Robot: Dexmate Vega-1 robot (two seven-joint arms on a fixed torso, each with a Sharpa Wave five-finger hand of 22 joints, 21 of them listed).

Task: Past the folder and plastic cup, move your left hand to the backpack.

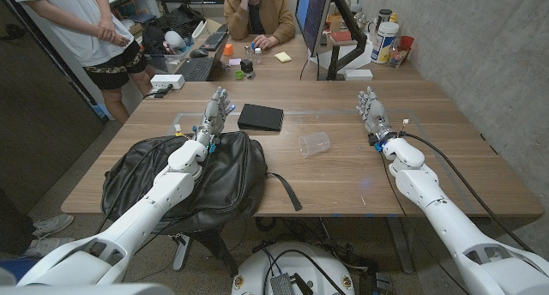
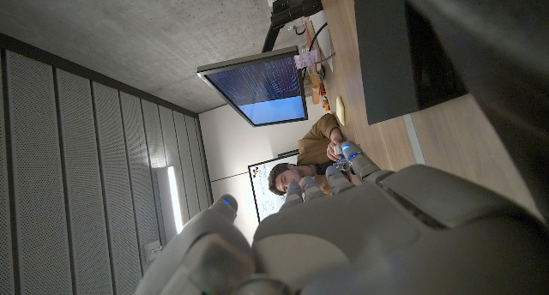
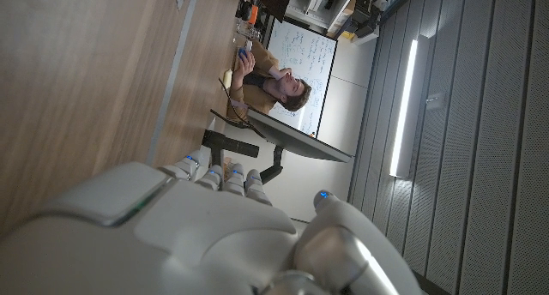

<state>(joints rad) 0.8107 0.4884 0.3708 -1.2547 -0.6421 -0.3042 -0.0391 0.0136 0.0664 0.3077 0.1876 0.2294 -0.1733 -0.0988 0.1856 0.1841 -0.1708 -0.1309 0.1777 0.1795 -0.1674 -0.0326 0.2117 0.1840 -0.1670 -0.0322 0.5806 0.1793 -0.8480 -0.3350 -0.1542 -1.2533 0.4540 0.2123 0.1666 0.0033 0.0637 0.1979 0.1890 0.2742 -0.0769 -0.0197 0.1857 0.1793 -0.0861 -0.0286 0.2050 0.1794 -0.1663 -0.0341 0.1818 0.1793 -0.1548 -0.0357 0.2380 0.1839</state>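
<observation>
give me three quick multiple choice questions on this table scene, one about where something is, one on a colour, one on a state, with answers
1. Where is the left hand?
A. just past the backpack's far edge, beside the folder
B. on the plastic cup
C. at the table's right edge

2. What colour is the folder?
A. white
B. black
C. red

3. How does the plastic cup stand?
A. upright
B. stacked on the folder
C. lying on its side

Answers:
1. A: the head view shows the left arm lying over the backpack, with the fingers reaching beyond it.
2. B: it is a dark flat rectangle on the wooden table.
3. C: its open mouth faces sideways, mid-table.
</observation>
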